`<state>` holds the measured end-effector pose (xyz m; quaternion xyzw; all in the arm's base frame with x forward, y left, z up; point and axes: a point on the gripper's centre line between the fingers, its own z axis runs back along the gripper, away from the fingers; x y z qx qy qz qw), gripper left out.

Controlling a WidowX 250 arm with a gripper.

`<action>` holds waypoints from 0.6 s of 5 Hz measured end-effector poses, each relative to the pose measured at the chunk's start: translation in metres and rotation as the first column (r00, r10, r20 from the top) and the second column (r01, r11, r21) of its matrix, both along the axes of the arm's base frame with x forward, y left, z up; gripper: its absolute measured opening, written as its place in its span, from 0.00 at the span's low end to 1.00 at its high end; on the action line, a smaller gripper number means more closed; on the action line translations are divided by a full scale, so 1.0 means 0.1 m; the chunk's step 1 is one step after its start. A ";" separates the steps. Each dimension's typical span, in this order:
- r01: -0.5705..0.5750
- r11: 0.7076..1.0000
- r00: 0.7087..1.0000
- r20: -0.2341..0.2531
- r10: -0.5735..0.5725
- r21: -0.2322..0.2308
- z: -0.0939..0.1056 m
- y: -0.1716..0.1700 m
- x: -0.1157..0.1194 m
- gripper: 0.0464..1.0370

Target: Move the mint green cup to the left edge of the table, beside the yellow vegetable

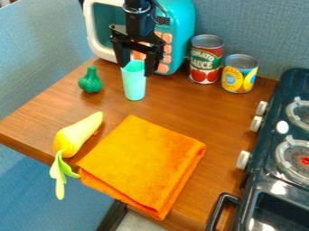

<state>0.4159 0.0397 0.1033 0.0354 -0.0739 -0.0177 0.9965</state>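
here's the black gripper [138, 65] at the turquoise cup [134, 84], can't tell whether it's clamped on, with a green toy vegetable [91, 81] nearby!

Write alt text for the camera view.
A black gripper is at the rim of an upright mint cup on a wooden table, by a teal toy microwave. Two cans stand right, a green toy vegetable left. Nearer lie a folded orange cloth and yellow toy vegetable.

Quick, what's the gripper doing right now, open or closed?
Gripper: at the top of the turquoise cup; whether it's open or closed on it can't be told.
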 end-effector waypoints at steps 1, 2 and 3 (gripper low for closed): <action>-0.001 1.000 1.000 -0.003 0.001 0.000 -0.02 0.01 0.08 0.97; -0.003 1.000 1.000 -0.012 0.003 0.000 -0.06 0.02 0.13 0.97; -0.003 1.000 1.000 -0.002 0.003 0.006 -0.03 0.03 0.18 0.97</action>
